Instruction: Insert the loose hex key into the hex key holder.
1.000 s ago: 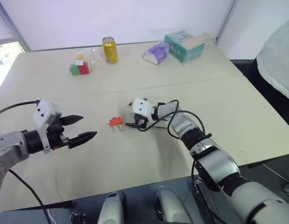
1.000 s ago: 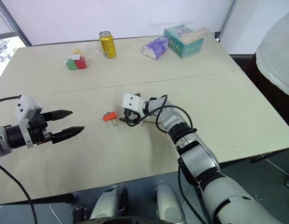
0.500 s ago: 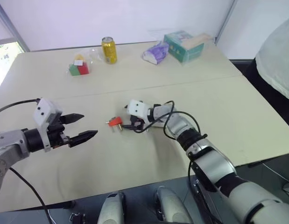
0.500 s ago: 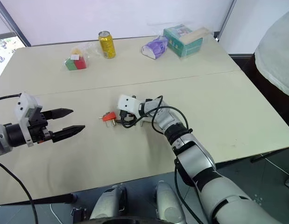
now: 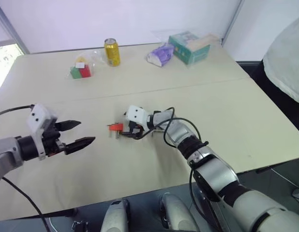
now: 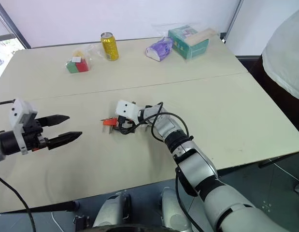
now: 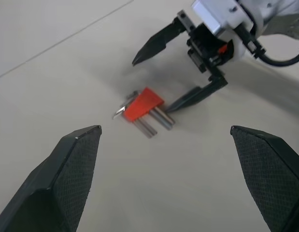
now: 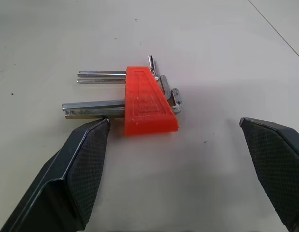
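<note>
The hex key holder, a small orange-red block with a few grey metal keys sticking out, lies flat on the beige table. My right gripper is open, low over the table, right beside the holder. In the right wrist view the holder lies just ahead of the fingers, nearer to one of them. My left gripper hangs open and empty a hand's width to the holder's left, pointing at it. Its wrist view shows the holder and the right gripper. The loose hex key is hidden.
At the back of the table stand a yellow can, a clear bag of red and green blocks, a purple packet and a green tissue box. Something draped in white plastic stands at the right edge.
My right gripper has slid left across the table, up to the holder. The left gripper has stayed in place, open.
</note>
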